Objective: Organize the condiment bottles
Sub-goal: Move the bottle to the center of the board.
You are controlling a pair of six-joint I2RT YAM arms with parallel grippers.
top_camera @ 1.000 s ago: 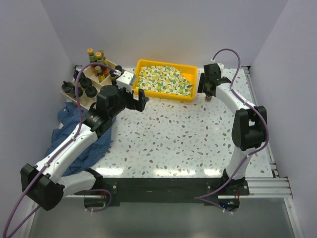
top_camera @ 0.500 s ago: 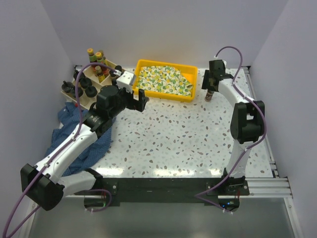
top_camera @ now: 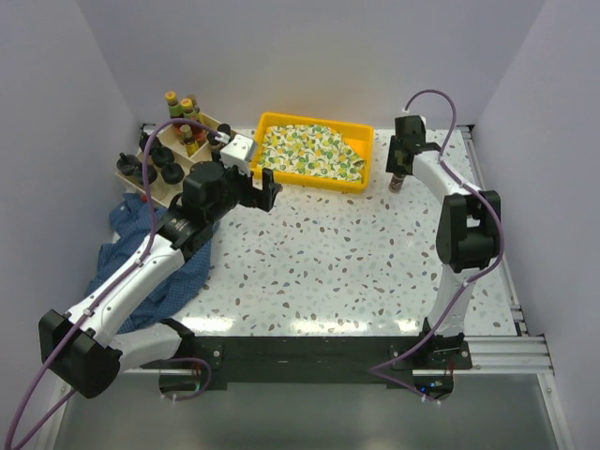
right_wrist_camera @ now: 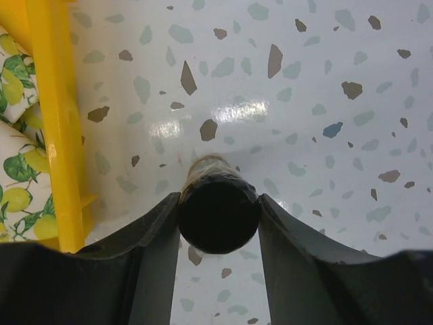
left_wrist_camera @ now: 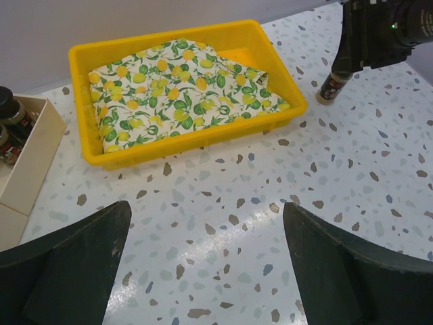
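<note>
A small brown spice jar (right_wrist_camera: 218,211) with a black cap stands upright on the speckled table, just right of the yellow tray. My right gripper (right_wrist_camera: 218,218) is down over it, both fingers pressed against the cap's sides. From above, the jar (top_camera: 396,182) shows under that gripper (top_camera: 397,173). The left wrist view shows the same jar (left_wrist_camera: 330,88). Other condiment bottles (top_camera: 178,105) and black-capped ones (top_camera: 161,165) stand in the wooden box (top_camera: 174,141) at the back left. My left gripper (left_wrist_camera: 206,210) hangs open over bare table, holding nothing.
The yellow tray (top_camera: 314,186) with lemon-patterned cloth sits at the back centre, close to the jar's left. A blue cloth (top_camera: 141,246) lies crumpled under the left arm. The enclosure walls stand close behind and to the right of the right arm.
My right gripper has come down around the spice jar and its fingers have closed onto the cap. The left arm has not moved.
</note>
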